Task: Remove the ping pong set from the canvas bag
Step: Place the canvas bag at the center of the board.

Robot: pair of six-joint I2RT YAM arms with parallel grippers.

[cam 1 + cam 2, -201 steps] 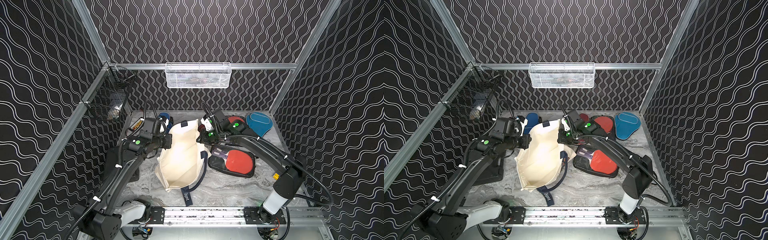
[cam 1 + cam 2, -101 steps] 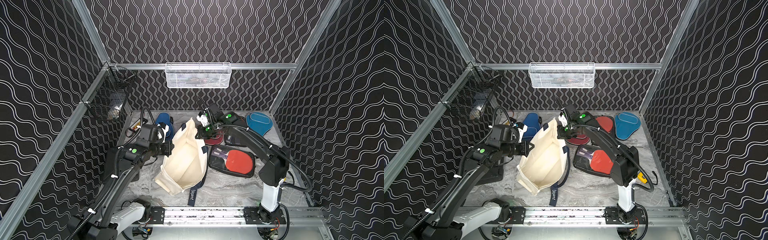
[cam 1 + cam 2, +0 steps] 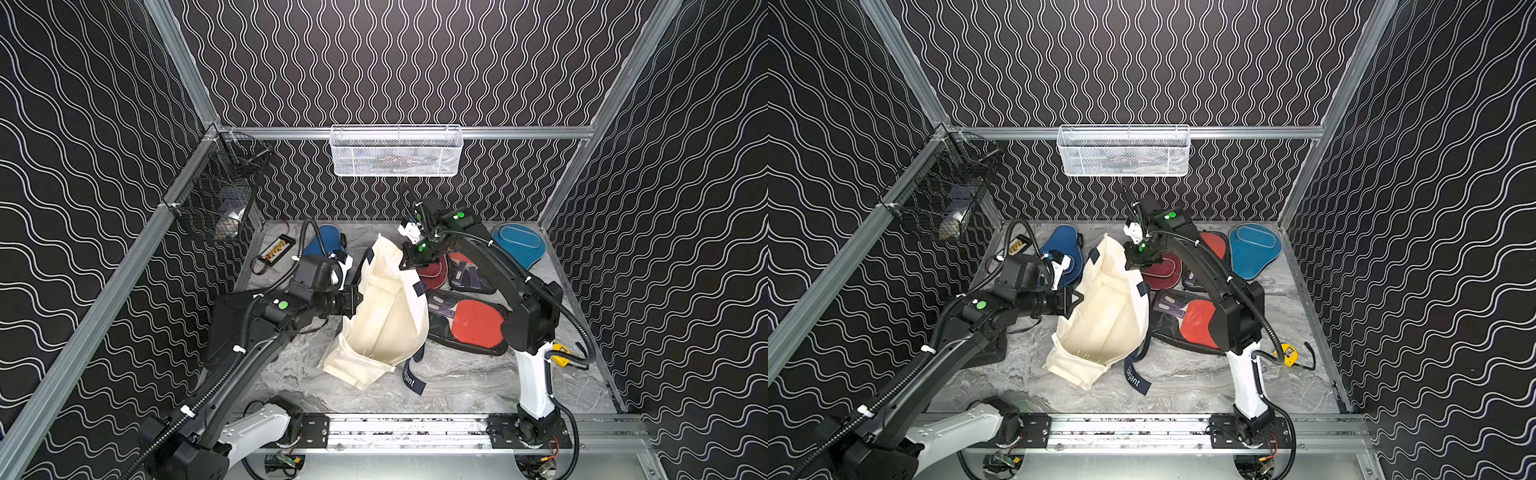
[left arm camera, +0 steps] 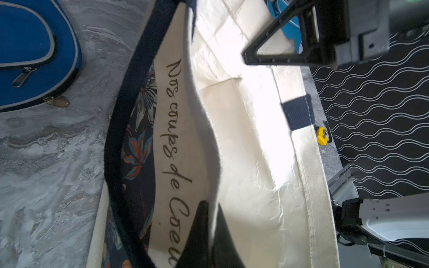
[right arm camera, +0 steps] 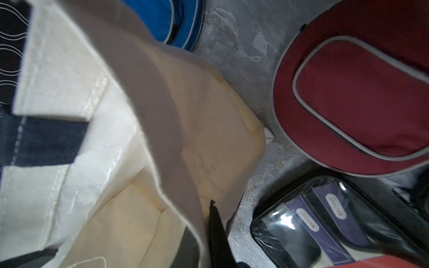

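The ping pong set (image 3: 471, 324) lies out on the marbled surface (image 3: 478, 382). Two glossy clear pouches (image 3: 469, 280), a maroon cover (image 3: 432, 274) and a teal cover (image 3: 517, 247) lie on the right arm's side of the canvas bag (image 3: 386, 316), and a blue cover (image 3: 328, 243) lies beyond the left arm. The bag is limp cream cloth with navy webbing. It hangs mouth-up and looks empty, its long axis running from the lifted rim down toward the front rail (image 3: 415, 428). The left end effector (image 3: 357, 301) is clamped on one rim edge and the right end effector (image 3: 409, 266) on the opposite one — the right sits nearer the cases.

Cream canvas bag (image 3: 386, 316), navy straps, rim raised, mouth open, mid-worktop (image 3: 457, 386), blue cover (image 3: 322, 245) far-left, maroon cover (image 3: 432, 273) and clear pouches (image 3: 473, 324) beside, teal cover (image 3: 517, 247) far-right corner
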